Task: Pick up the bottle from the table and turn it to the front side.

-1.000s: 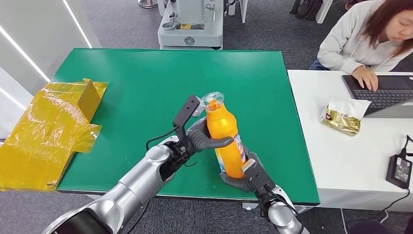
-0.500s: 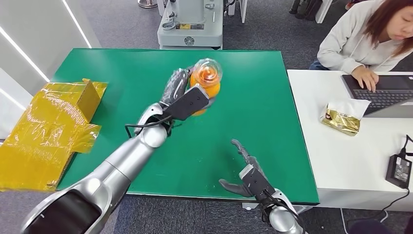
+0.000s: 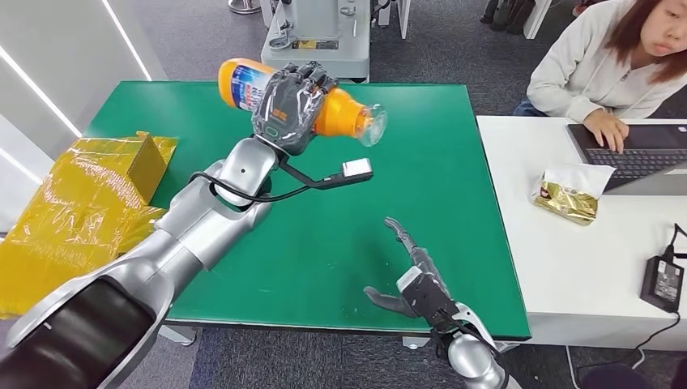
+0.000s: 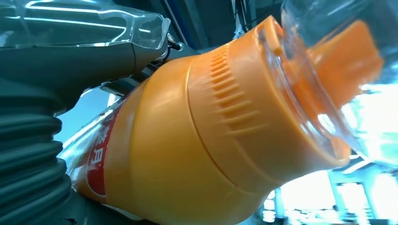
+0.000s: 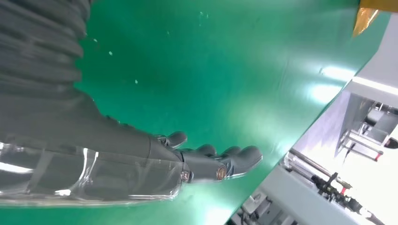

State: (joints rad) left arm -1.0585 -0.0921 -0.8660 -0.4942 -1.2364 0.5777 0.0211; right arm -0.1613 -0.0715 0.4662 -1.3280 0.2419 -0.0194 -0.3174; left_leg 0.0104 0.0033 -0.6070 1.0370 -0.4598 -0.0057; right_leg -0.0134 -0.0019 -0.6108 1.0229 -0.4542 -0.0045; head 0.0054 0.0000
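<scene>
One orange bottle (image 3: 340, 113), held lying sideways in the air over the far part of the green table (image 3: 421, 154), clear cap toward the robot's right, labelled base toward its left. Gripped round the middle by the left hand (image 3: 290, 104), fingers wrapped over the body. Seen close from the left wrist: ribbed orange shoulder and clear cap (image 4: 338, 70), red label edge beside the grey thumb. One right hand (image 3: 409, 279), fingers spread and holding nothing, low over the table's near edge; stretched out flat above the green surface in the right wrist view (image 5: 206, 157).

Around: one crumpled sheet of yellow wrapping (image 3: 73, 219) with a small yellow box (image 3: 150, 162) at the table's left side. One white desk (image 3: 559, 267) to the right, bearing one gold packet (image 3: 571, 194), one laptop (image 3: 640, 158) and one black power adapter (image 3: 663, 284). One person (image 3: 608, 65) seated there, a hand on the keyboard. One grey machine base (image 3: 316, 40) beyond the table's far edge. Nothing between the two hands.

Against half a second ago: bottle raised higher and farther, tipped from cap-toward-camera to lying across; left arm swung up with the hand's back now showing. Right hand unchanged, open in the same place.
</scene>
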